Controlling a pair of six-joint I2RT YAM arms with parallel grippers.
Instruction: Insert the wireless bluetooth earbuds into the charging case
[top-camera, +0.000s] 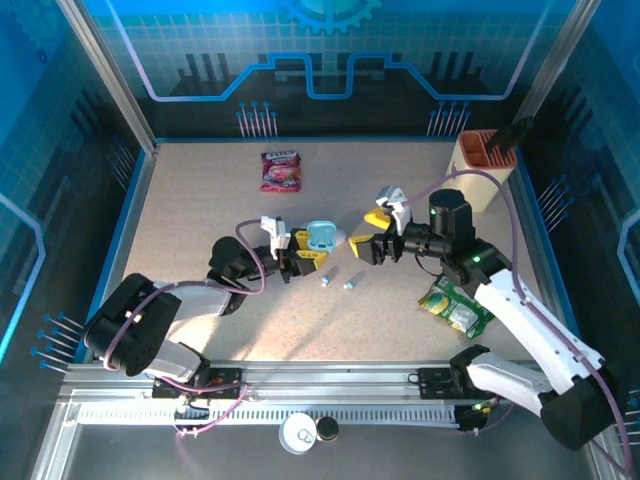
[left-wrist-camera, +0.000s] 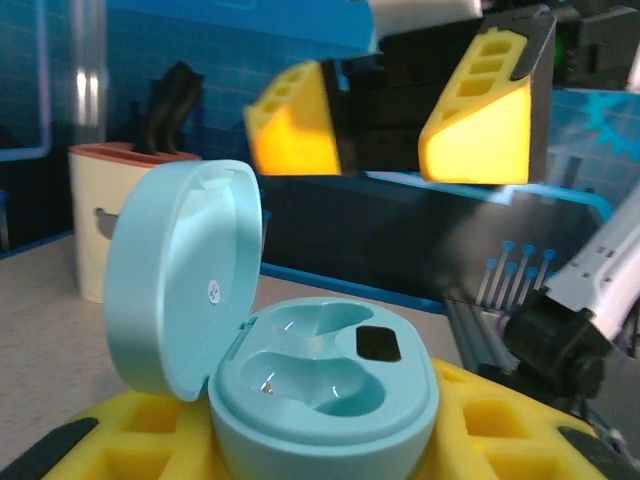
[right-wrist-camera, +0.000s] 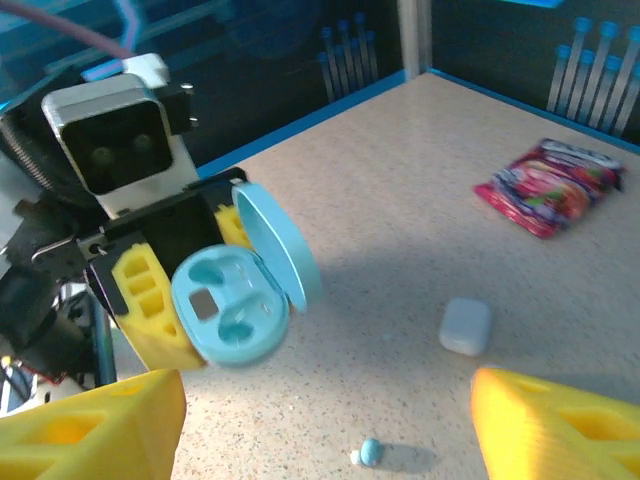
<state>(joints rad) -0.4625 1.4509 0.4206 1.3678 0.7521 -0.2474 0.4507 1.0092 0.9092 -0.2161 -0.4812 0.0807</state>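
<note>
Glossy pale-blue pebble-shaped charging case (top-camera: 322, 238), lid open, clamped in left hand (top-camera: 305, 252). Two tiny earbuds (top-camera: 325, 282) on speckled desk (top-camera: 200, 200) at six o'clock. Right hand (top-camera: 367, 238) gapes empty.

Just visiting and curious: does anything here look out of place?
The open charging case in the left tool sits empty, while two earbuds lie loose on the table. Nothing looks spilled or damaged.

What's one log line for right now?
left hand: shut on pale-blue plastic charging case | case: open, empty | right hand: open, empty | two tiny pale-blue plastic earbuds: on table
</note>
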